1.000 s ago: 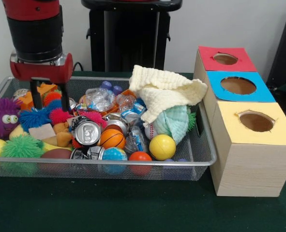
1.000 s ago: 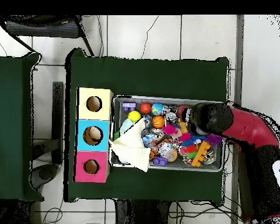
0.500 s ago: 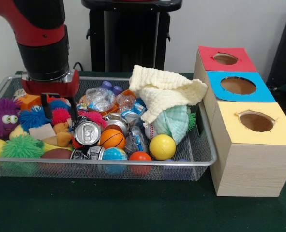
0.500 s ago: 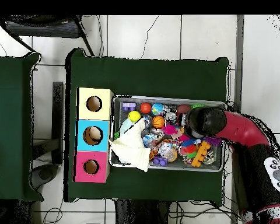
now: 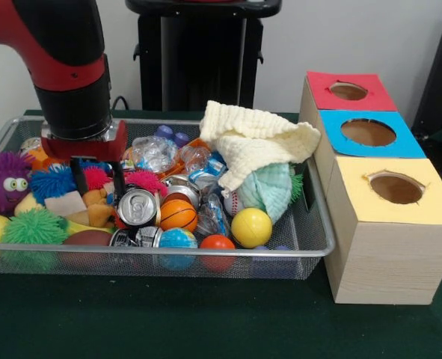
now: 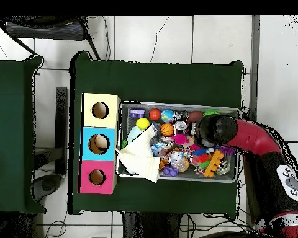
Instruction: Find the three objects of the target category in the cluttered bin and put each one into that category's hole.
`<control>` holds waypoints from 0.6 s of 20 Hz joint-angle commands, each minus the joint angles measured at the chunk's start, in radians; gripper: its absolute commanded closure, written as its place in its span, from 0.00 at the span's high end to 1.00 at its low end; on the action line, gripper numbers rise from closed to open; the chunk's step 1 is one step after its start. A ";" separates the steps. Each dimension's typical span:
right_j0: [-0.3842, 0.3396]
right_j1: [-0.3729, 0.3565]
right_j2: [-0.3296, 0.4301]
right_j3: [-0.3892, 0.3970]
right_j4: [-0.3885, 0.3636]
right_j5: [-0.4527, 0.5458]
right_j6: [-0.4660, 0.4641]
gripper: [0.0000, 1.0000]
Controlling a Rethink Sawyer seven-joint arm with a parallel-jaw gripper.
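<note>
The silver wire-mesh bin (image 5: 228, 253) is full of toys, balls and cans; it also shows in the overhead view (image 6: 176, 179). My gripper (image 5: 99, 187) is open. Its black fingers (image 5: 119, 191) reach down into the clutter at the bin's left part, straddling a pink spiky ball (image 5: 93, 178) and a tan soft toy (image 5: 98, 212). A silver can (image 5: 137, 208) lies right beside one finger. The red-surrounded hole (image 5: 348, 90) tops the farthest wooden box and shows in the overhead view (image 6: 97, 177). In the overhead view the arm's wrist (image 6: 216, 130) covers the gripper.
A cream knitted cloth (image 5: 254, 138) is heaped at the bin's right part. A yellow ball (image 5: 250, 226), an orange basketball (image 5: 177, 214), a purple fuzzy toy (image 5: 4, 179) and a green spiky ball (image 5: 34, 228) lie in the bin. Blue-surrounded (image 5: 368, 132) and yellow-surrounded (image 5: 396, 187) holes are nearer.
The arm has moved to the right in the front view, slightly toward the bin's back, and lowered. The fingers now sit deeper in the clutter beside the silver can.
</note>
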 commanded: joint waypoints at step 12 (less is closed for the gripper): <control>0.046 0.106 -0.086 -0.044 -0.080 -0.146 0.078 1.00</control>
